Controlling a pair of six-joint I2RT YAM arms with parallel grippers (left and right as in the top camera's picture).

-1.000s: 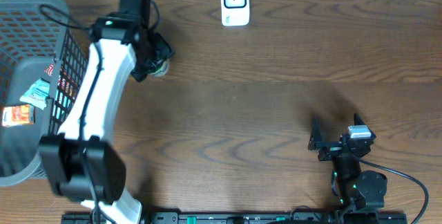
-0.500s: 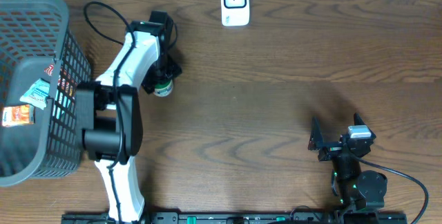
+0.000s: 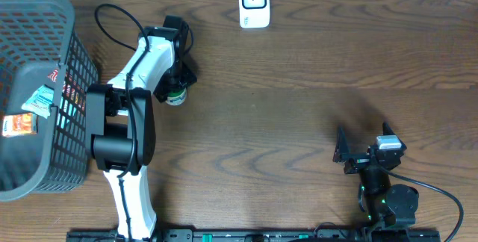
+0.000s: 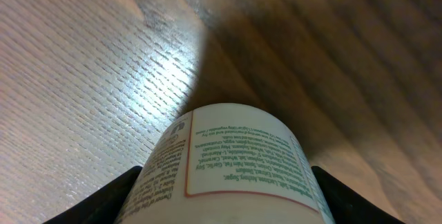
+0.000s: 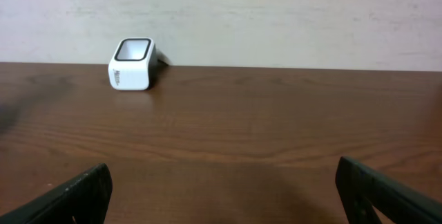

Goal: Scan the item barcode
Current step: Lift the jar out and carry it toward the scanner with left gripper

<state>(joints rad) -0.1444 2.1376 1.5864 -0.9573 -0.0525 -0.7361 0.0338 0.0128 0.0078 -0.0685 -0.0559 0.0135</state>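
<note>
The item is a small round white container [image 3: 176,95] with green print, its label [image 4: 235,162] filling the bottom of the left wrist view. My left gripper [image 3: 175,85] is shut on it, a black finger [image 4: 103,203] pressed to each side, over the table's left back part. The white barcode scanner [image 3: 254,3] stands at the back edge, to the right of the item and apart from it; the right wrist view shows the scanner [image 5: 132,63] far off at the left. My right gripper [image 3: 347,152] rests open near the front right, nothing between its fingers [image 5: 76,196].
A grey mesh basket [image 3: 78,70] holding several packets [image 3: 37,101] stands at the left edge, just left of my left arm. A black cable [image 3: 119,14] loops above that arm. A pale wall runs behind the table.
My left arm has come down toward the table, carrying the item. Over the last half second it barely shifted. The right arm has not moved.
</note>
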